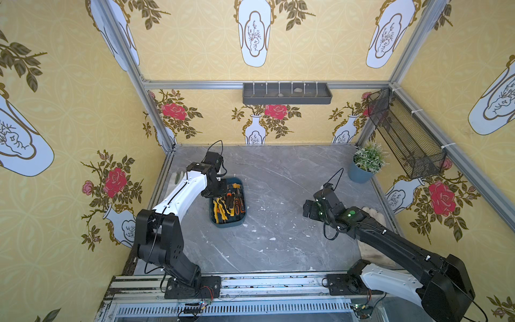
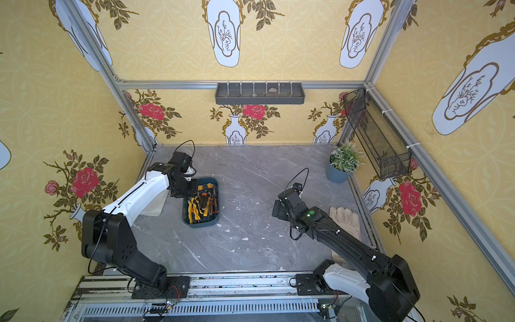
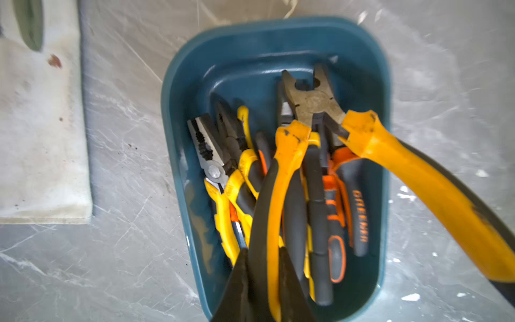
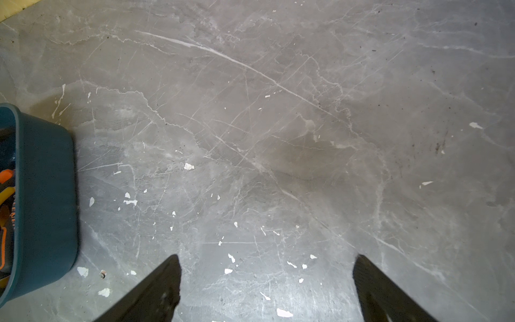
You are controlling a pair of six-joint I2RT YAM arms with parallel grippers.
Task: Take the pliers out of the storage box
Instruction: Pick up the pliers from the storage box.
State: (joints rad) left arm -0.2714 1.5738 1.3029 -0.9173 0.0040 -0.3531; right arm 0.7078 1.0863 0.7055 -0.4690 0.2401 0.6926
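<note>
Along the near edge of the table (image 1: 250, 251), both arm bases sat bolted to a metal rail (image 1: 278, 282). Just beyond, on the right, a pale work glove (image 2: 345, 220) lay flat, partly under the right arm. The right gripper (image 4: 266, 258) hovered over bare marbled table, jaws spread wide with nothing between them, well apart from the storage box (image 1: 228, 225).

Left of centre stood that dark teal storage box (image 2: 200, 224), its long side running away from the rail. It held the pliers (image 1: 228, 202), a jumbled heap of yellow-and-black and orange-and-black handles. The left gripper (image 3: 263, 251) was above the far end of the box. In the left wrist view its fingers (image 3: 237, 290) were clamped on one handle of a blunt-nosed plier (image 3: 312, 111). This plier lay over the top of the heap with its metal jaws parted, and its other handle splayed out across the box's rim (image 3: 386, 156). Whether it hung clear of the rest, I could not tell. A second pale work glove lay on the table beside the box, under the left arm.

Farther back, a potted plant (image 1: 367, 160) stood in the right corner below a black wire basket (image 1: 404, 133) on the side wall. A long grey tray (image 1: 287, 94) hung on the back wall.
</note>
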